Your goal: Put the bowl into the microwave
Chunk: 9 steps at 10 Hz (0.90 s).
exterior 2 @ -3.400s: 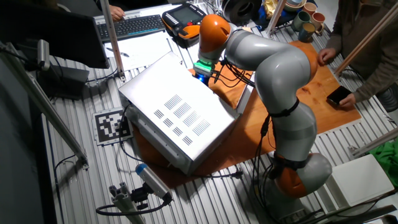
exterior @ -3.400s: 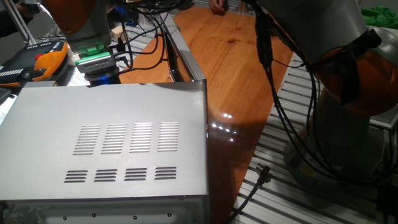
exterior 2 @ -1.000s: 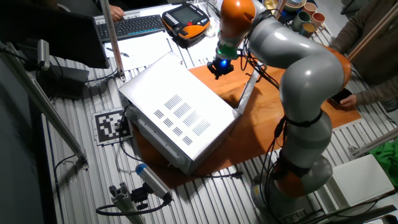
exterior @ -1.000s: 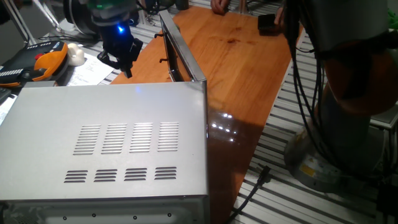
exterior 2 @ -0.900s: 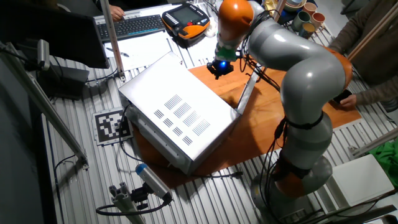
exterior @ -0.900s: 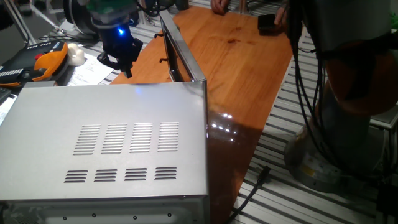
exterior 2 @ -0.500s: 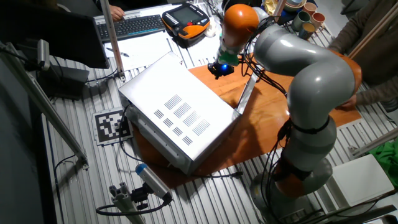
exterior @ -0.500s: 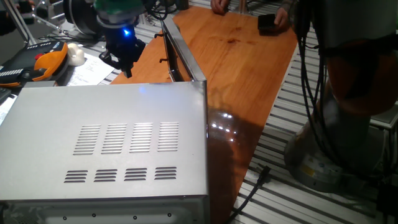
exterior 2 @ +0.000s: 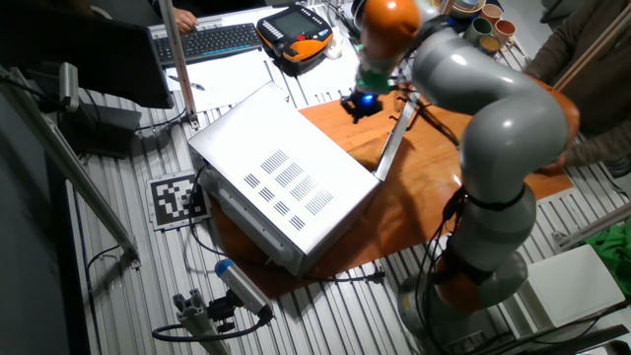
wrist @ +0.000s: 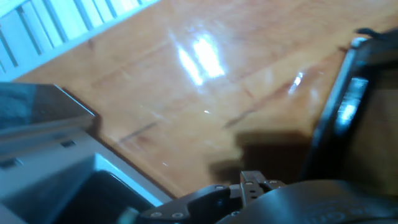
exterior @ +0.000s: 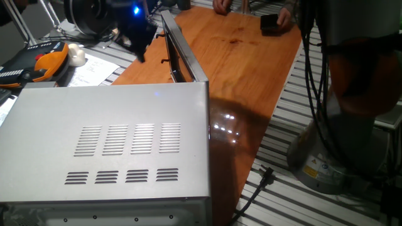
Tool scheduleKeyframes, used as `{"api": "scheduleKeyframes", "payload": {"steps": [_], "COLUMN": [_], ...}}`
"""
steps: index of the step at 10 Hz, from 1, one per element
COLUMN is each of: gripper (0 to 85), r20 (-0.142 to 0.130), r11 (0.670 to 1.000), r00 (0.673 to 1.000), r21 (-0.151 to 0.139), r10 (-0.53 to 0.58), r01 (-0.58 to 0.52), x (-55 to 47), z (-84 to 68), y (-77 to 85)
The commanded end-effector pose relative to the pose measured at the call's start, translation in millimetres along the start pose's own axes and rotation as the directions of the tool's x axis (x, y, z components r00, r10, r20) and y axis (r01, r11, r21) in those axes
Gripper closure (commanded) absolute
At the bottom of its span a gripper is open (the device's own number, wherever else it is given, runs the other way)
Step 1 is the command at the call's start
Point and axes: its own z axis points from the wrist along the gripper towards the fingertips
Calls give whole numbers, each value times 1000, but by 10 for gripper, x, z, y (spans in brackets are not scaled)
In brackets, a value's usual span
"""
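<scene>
The blurred end effector (exterior: 139, 39), closed and empty, hangs above the wooden surface (exterior: 239, 69) beside the open dark-framed door (exterior: 179, 53) of the large silver-grey metal microwave (exterior: 113, 150).

A robotics lab. A ridged aluminium bench (exterior 2: 118, 247) carried a printed marker tag (exterior 2: 177, 198), loose cables (exterior: 254, 188) and an orange teach pendant (exterior 2: 294, 27). A keyboard (exterior 2: 212, 40) and papers (exterior 2: 232, 74) lay nearby, mugs (exterior 2: 480, 30) stood at the far edge, and a wooden board (exterior: 235, 56) covered part of the bench.
</scene>
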Motion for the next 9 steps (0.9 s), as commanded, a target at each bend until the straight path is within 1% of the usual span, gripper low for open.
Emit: {"api": "scheduleKeyframes", "payload": {"steps": [1,2,3,4,5,6,7,8,9], "gripper": [850,850,850,850,850,850,850,850,850], "r20": [-13,-42,-67,-71,-52,-26,-10,12,23], "r11": [1000,999,999,999,999,998,995,989,985], "r00": [1000,998,997,997,998,999,998,997,997], "r21": [5,-14,-23,-17,14,51,85,132,154], "r10": [-14,-35,-42,-43,-42,-45,-55,-71,-77], "r01": [15,35,40,42,43,46,55,69,72], "x": [-104,-173,-229,-249,-250,-251,-249,-247,-253], "z": [-525,-700,-810,-858,-836,-777,-740,-705,-661], "y": [-400,-674,-898,-1078,-1202,-1311,-1390,-1457,-1509]}}
